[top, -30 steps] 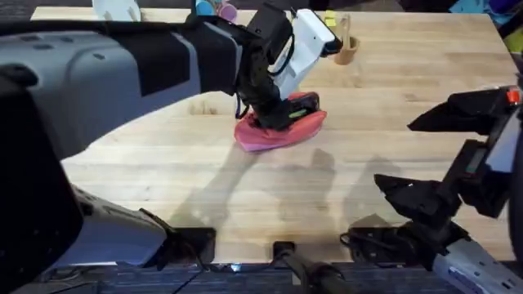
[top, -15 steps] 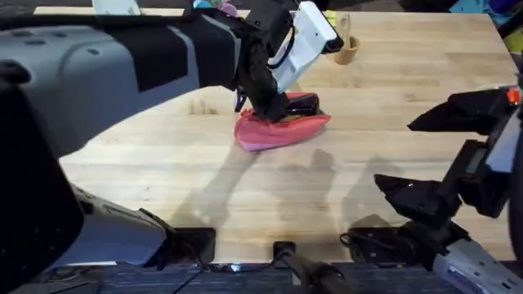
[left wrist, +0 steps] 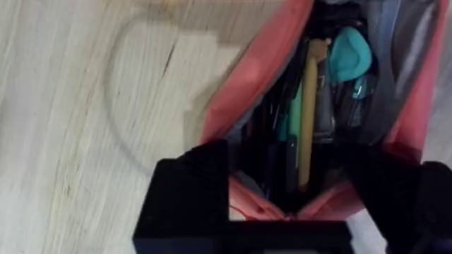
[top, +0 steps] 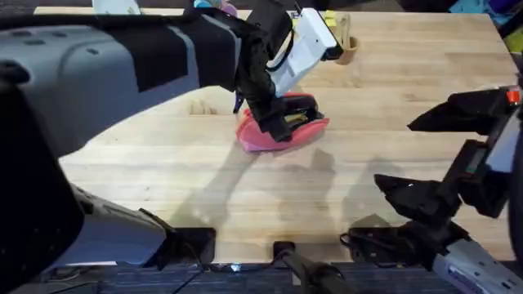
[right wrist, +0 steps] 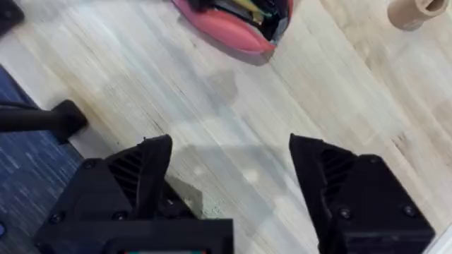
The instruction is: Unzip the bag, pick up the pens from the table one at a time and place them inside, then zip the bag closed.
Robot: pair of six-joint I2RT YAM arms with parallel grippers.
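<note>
Gaping bag (top: 282, 131), L end effector (top: 274, 122) inside

The left arm reaches far across the middle, wrist bent steeply down, its black two-finger left gripper (top: 279, 122) spread wide at the tips. The black right gripper (right wrist: 229, 173) hangs high near its base, fingers (right wrist: 152, 166) parted and empty.
</note>
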